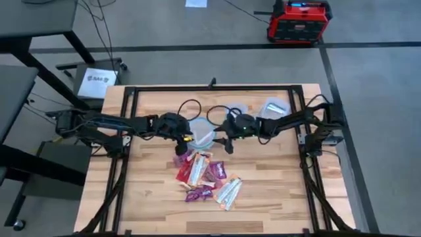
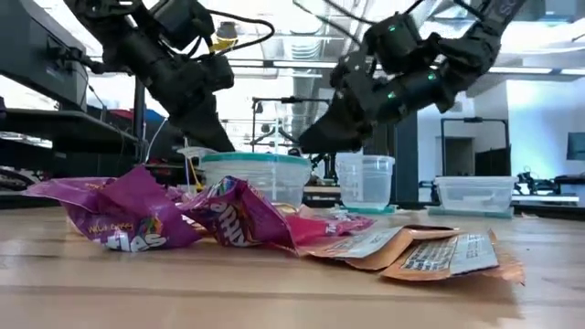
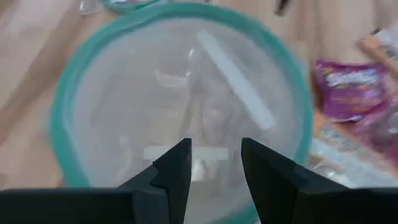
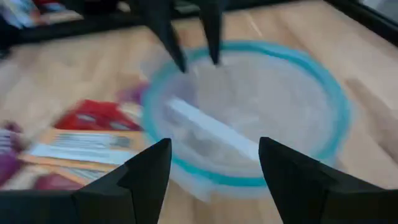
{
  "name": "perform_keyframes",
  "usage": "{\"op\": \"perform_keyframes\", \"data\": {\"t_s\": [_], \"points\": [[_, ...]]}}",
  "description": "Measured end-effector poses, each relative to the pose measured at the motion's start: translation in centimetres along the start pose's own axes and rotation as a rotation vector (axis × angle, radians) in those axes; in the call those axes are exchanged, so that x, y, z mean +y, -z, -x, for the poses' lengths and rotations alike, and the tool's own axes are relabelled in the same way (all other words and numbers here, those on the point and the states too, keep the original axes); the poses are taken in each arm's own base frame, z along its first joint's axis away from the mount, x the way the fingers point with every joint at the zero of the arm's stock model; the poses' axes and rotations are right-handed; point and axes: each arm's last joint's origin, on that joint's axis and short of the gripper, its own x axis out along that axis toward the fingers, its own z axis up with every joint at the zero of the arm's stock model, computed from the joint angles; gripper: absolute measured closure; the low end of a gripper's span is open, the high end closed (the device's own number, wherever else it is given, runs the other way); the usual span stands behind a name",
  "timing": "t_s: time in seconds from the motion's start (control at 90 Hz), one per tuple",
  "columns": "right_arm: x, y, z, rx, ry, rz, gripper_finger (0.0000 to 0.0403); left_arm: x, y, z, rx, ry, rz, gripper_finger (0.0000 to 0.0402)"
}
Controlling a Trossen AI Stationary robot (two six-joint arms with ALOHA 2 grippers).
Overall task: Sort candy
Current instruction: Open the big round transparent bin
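Bowl [image 4: 249, 124] w/ teal rim has its clear lid on [image 4: 208, 130]; left tool [image 3: 214, 165] & right tool [image 4: 214, 165] both released above it.

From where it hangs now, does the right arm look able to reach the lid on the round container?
Probably yes. The right gripper is open above the round container, which has its clear lid on. The left gripper hovers over the same container and may crowd it.
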Motion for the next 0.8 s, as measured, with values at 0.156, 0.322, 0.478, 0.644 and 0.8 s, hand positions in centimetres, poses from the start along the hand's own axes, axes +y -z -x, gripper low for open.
{"op": "perform_keyframes", "data": {"t_s": [0.156, 0.322, 0.478, 0.644, 0.8], "points": [[0.5, 0.7, -0.3, 0.034, -0.013, -0.025, 0.0175, 1.2, 0.3, -0.1, 0.006, -0.044, -0.044, 0.0274], [2.1, 0.6, -0.2, 0.022, -0.066, 0.001, 0.0175, 2.6, 0.2, -0.1, -0.008, -0.093, -0.065, 0.0274], [2.5, -1.0, 1.4, -0.004, -0.073, -0.006, 0.0175, 2.5, -1.1, 0.2, -0.060, -0.063, -0.062, 0.0274], [4.0, -0.7, 2.4, 0.063, -0.108, -0.056, 0.0175, 1.3, -3.1, 0.8, -0.089, -0.015, -0.082, 0.0274], [6.3, 2.7, 0.9, 0.020, -0.149, -0.141, 0.0175, 0.6, -2.6, 0.2, -0.048, 0.095, -0.095, 0.0274]]}}
